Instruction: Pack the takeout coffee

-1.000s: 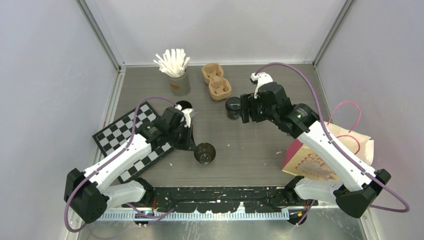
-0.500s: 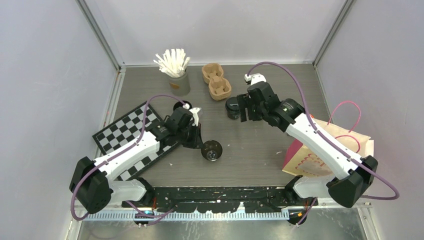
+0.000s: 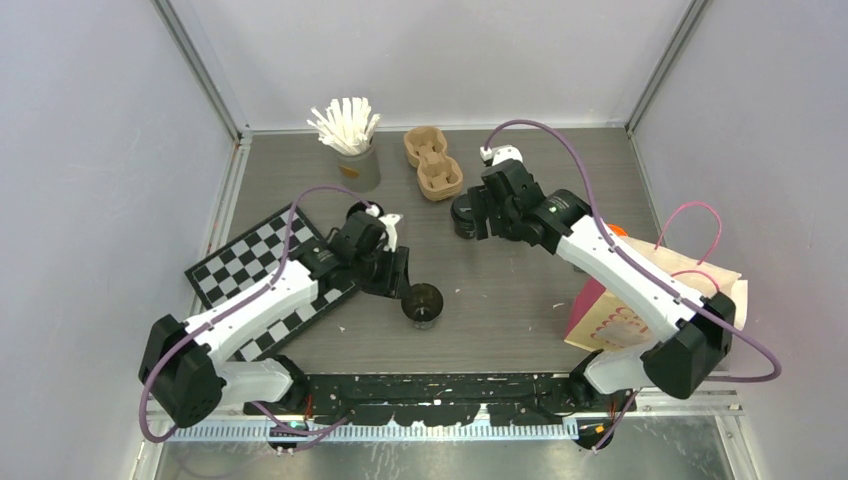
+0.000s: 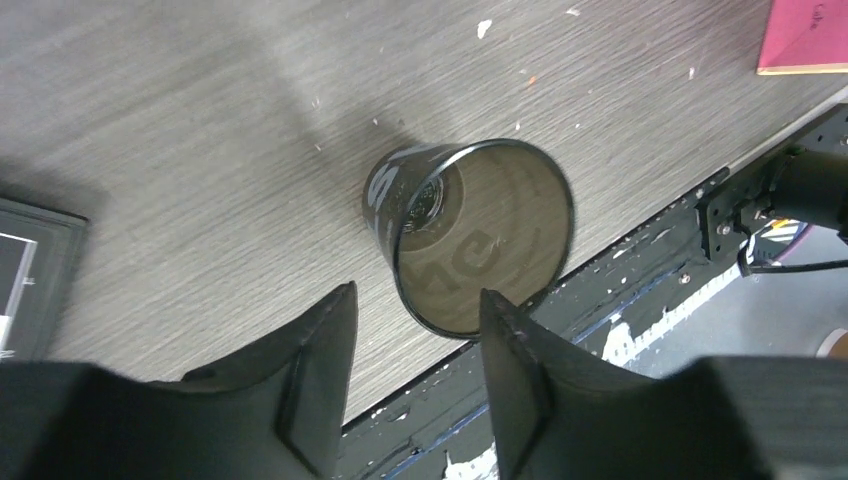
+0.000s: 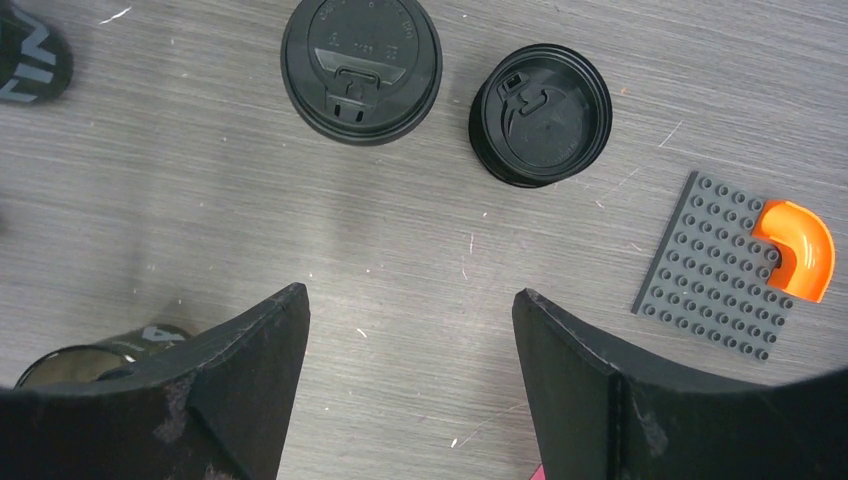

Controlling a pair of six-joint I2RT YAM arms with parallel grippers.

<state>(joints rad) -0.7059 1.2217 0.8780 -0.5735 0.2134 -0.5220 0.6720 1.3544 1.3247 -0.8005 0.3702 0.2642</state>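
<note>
Left fingers [image 4: 320, 385] newly apart (cup [image 4: 480, 235] upright)

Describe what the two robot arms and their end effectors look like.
The left arm and right arm have white links with black joints and bases, and a purple cable loops along each. The left end effector and right end effector each have two matte black wedge-shaped fingers.
</note>
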